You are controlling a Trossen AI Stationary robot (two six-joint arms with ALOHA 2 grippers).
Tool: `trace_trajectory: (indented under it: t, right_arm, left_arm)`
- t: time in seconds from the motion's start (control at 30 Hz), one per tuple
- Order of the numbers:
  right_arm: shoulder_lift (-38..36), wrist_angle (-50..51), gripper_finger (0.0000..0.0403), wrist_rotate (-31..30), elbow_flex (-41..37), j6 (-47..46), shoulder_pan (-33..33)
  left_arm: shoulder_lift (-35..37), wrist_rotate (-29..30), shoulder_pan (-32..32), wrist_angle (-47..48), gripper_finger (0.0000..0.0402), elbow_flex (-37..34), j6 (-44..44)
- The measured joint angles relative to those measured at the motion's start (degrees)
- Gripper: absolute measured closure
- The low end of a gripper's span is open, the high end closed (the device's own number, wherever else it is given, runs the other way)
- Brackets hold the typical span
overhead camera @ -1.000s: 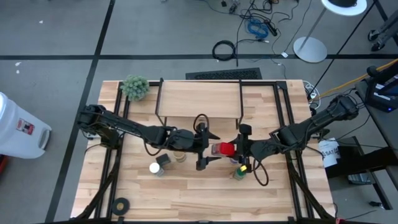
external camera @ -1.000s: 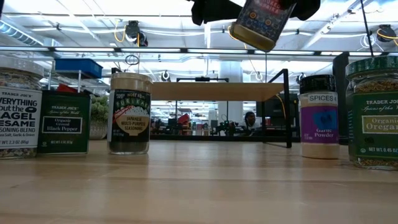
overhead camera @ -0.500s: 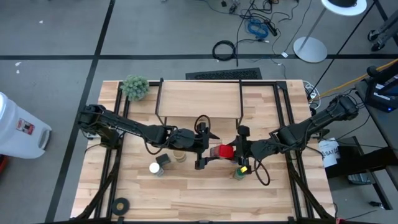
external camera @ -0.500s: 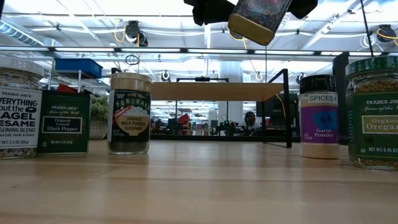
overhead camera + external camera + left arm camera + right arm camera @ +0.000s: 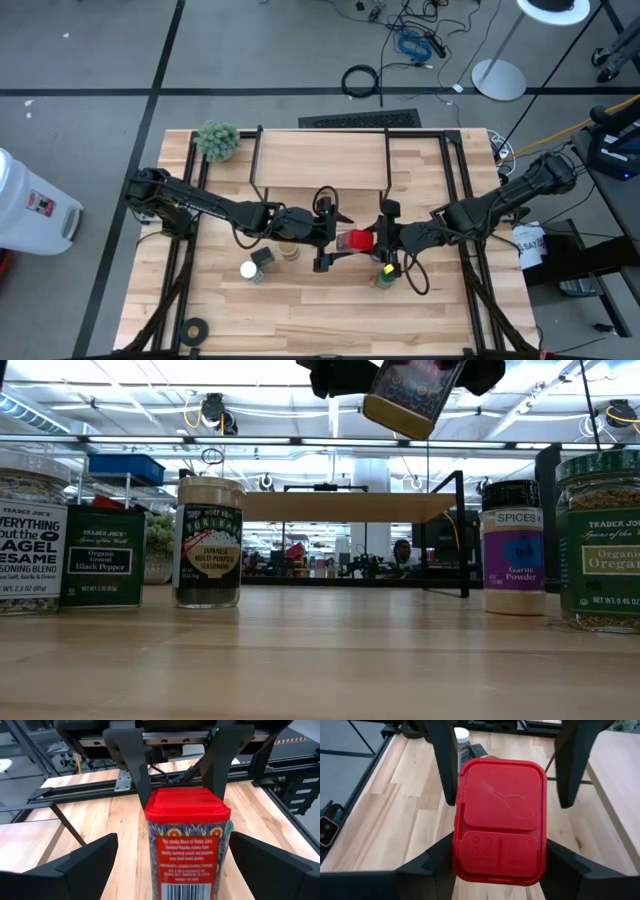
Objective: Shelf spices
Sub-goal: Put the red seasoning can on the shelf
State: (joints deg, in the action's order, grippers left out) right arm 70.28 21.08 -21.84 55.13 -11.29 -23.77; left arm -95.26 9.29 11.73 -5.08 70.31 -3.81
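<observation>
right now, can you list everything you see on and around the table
red tin: 1, red lid, patterned sides, held up off the table between the two arms
shelf: 1, light wood top on black legs, far middle of the table
bagel seasoning jar: 1, white label, standing on the table
black pepper tin: 1, dark green, standing beside it
japanese seasoning jar: 1, tan lid, dark label, on the table
garlic powder jar: 1, black lid, purple label, on the table
oregano jar: 1, green lid, on the table
plant ball: 1, green, far left corner
tape roll: 1, black, near left corner
table: 1, light wood
right claw: shut on the red tin
left claw: open around the tin's sides
</observation>
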Motion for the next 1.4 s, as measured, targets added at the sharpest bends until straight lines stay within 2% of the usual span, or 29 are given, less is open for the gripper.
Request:
trace_trajectory:
  t: [0.2, 0.47, 0.63, 1.4]
  right_arm:
    - [0.24, -0.85, 0.0190, 1.24, 0.00, 0.12, 0.51]
    - [0.27, -0.98, 0.0190, 1.08, -0.02, 0.28, 0.53]
    - [0.24, -1.16, 0.0190, 1.03, 0.00, 0.27, 0.53]
    - [0.24, -0.98, 0.0190, 1.27, -0.02, 1.05, 0.51]
  left_arm:
    - [0.00, 1.46, -0.02, 0.34, 0.0017, -0.01, -1.40]
    - [-1.98, 2.83, 0.02, -0.69, 0.0066, -0.03, -2.57]
    - [-2.05, 2.35, 0.00, -1.97, 0.0082, -0.02, -2.71]
    - [-1.97, 1.30, -0.04, -0.55, 0.0085, 1.78, -2.62]
